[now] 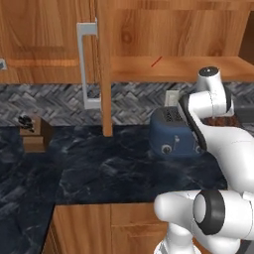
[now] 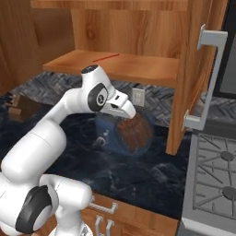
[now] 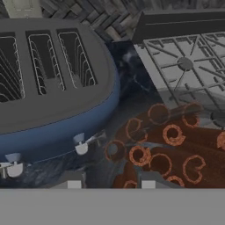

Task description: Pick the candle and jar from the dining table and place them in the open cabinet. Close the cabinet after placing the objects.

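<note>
One door of the cabinet stands open edge-on in the left base view, its silver bar handle facing left, and the bare shelf behind it carries a thin red mark. Below it the blue toaster sits on the dark marble table, partly covered by the white arm; the hand itself is hidden behind the arm here. A small wooden block with something dark on top, too small to make out, stands far left.

From the right base view, the hand hangs low in front of the toaster and grasps the jar, a clear rounded body with brown sticks inside that overlaps the toaster. The fingers are hard to tell apart. The stove is cut off at the right edge.

Looking along the hand, the two fingertips rise at the bottom, the brown rolled sticks in the clear glass jar beyond them, mostly to the right, cropped below. The toaster lies at left, its slots visible.
</note>
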Controlling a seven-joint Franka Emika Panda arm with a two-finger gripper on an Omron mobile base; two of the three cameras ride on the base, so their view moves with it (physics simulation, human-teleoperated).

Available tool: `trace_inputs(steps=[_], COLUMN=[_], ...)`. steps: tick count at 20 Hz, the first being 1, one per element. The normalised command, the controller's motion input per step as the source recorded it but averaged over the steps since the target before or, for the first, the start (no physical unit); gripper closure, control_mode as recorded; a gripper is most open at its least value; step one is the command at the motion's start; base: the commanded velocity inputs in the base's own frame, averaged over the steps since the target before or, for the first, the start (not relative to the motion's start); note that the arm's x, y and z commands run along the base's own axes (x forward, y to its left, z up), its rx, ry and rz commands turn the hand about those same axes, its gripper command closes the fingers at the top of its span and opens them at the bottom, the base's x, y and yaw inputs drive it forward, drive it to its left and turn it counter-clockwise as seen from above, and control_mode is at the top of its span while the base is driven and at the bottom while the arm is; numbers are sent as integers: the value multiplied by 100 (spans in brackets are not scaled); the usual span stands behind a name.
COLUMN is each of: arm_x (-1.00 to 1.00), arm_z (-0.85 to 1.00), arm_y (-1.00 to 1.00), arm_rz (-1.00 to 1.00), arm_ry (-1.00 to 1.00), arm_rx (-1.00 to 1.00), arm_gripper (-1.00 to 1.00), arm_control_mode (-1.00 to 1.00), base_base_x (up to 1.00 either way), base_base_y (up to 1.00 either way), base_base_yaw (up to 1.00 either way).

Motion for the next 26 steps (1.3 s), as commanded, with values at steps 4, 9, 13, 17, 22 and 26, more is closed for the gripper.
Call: trace_inputs(steps=[4,9,13,17,22,26], arm_x=[0,0,0,0,-1,-6], arm_z=[0,0,0,0,12,36], arm_y=[0,0,0,0,11,22], arm_rz=[0,0,0,0,0,1], arm_ry=[0,0,0,0,-7,-15], arm_rx=[0,0,0,0,0,0], arm_gripper=[100,100,100,100,100,100], arm_control_mode=[100,100,100,100,-100,-100], base_base_x=[71,77,62,3,1,0], base_base_y=[44,17,23,4,2,0], base_base_yaw=[-29,-21,-16,-2,0,0])
